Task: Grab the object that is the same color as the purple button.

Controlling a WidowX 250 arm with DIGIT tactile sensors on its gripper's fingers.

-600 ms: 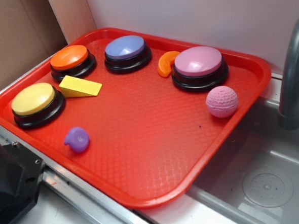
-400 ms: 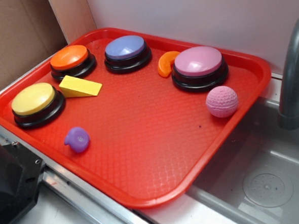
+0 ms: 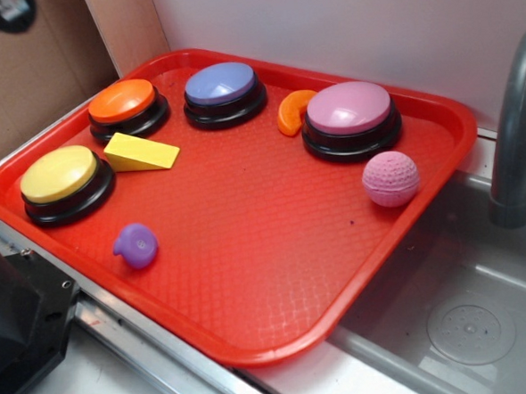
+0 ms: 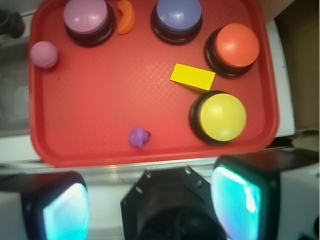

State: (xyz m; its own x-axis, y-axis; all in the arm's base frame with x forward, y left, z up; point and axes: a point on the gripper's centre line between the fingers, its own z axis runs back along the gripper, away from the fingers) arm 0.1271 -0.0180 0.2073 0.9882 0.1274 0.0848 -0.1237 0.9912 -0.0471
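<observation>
A small glossy purple object [image 3: 136, 246] lies on the red tray [image 3: 250, 278] near its front left edge; the wrist view shows the object [image 4: 139, 137] just beyond the tray's near rim. The purple button [image 3: 222, 85], a periwinkle dome on a black base, stands at the tray's back; it is at the top in the wrist view [image 4: 178, 15]. My gripper [image 4: 150, 202] hangs high above the tray's near side, open, its cyan-padded fingers [image 4: 65, 210] wide apart with nothing between them. In the exterior view only a dark bit of the arm [image 3: 2, 11] shows, at the top left corner.
On the tray are an orange button [image 3: 125, 102], yellow button [image 3: 62, 175], mauve button [image 3: 350, 111], yellow wedge [image 3: 141, 153], orange crescent [image 3: 291, 111] and pink ball [image 3: 390, 178]. A grey sink [image 3: 467, 318] with a faucet [image 3: 514, 137] lies right. The robot's black base [image 3: 16, 328] sits front left.
A dark part of the arm has come into the exterior view's top left corner. Nothing on the tray has moved.
</observation>
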